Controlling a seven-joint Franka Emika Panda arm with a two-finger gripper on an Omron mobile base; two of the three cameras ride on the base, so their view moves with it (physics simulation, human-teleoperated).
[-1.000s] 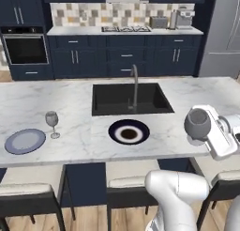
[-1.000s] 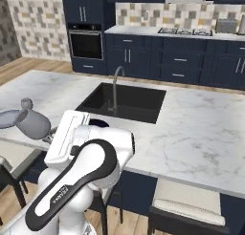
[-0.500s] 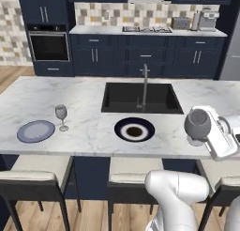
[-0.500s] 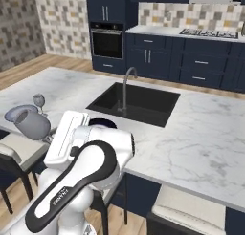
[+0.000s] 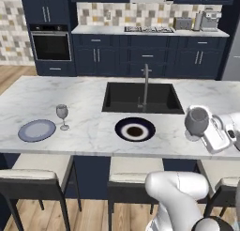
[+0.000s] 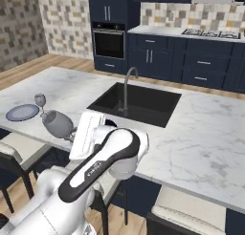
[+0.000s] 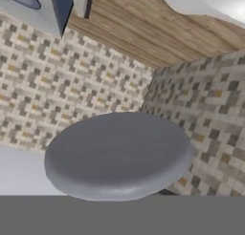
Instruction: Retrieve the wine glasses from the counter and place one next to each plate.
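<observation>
Two wine glasses matter here, and one is already set down: a small clear glass (image 5: 62,116) stands upright just beside the pale blue-grey plate (image 5: 36,130) on the marble island worktop (image 5: 84,136). The second glass (image 5: 197,122) is carried on its side at the right end of the island, its stem pinched in the tool (image 5: 209,130), whose tips are pressed nearly together around it. From the other side the held glass (image 6: 58,124) juts out from the white arm toward the pale plate (image 6: 22,112). Seen along the hand, the round grey bowl (image 7: 117,154) of the glass blocks the tool's tips. The navy-ringed plate (image 5: 135,130) lies in front of the black sink (image 5: 140,96) with bare marble around it. To finish well, the glass likely needs turning upright before it is lowered, then setting on its foot close beside that plate without touching its rim, and releasing only once it stands steady.
</observation>
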